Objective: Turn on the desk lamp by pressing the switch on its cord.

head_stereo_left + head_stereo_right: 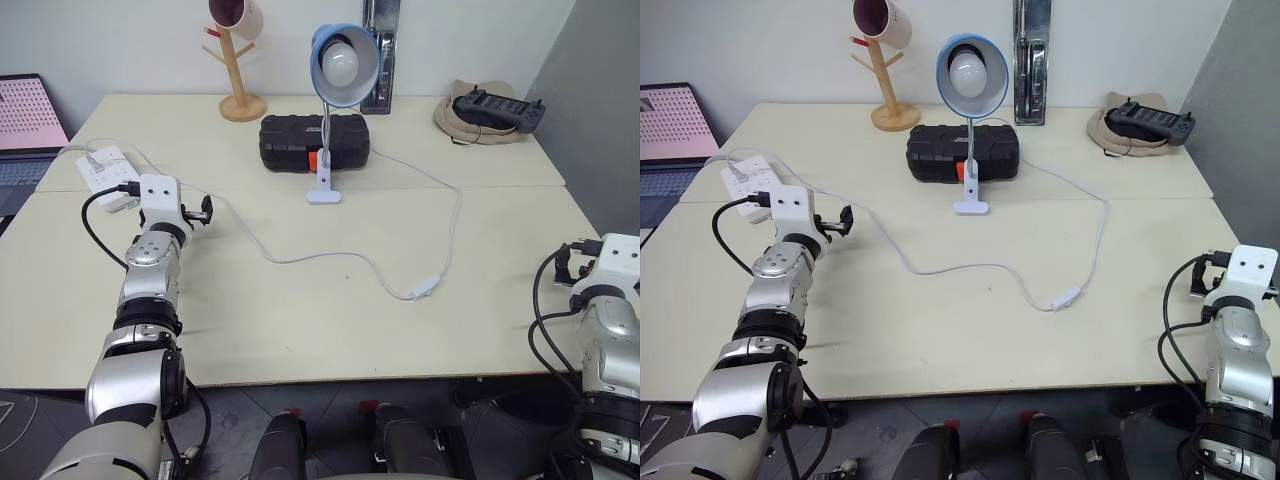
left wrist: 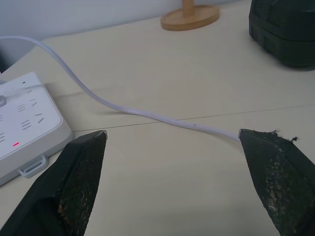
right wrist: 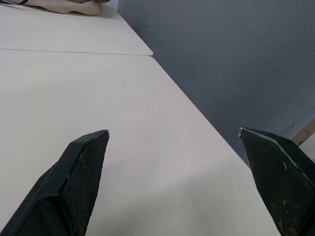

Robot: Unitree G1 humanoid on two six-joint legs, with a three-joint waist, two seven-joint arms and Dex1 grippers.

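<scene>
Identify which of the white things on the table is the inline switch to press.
The small white oblong switch on the thin white cord, front right; the larger white multi-socket power strip lies far left.

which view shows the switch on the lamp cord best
The right eye view: the switch lies unobstructed on the table, with the cord visible on both sides. The left eye view shows it equally whole. The left wrist view catches a stretch of cord.
</scene>
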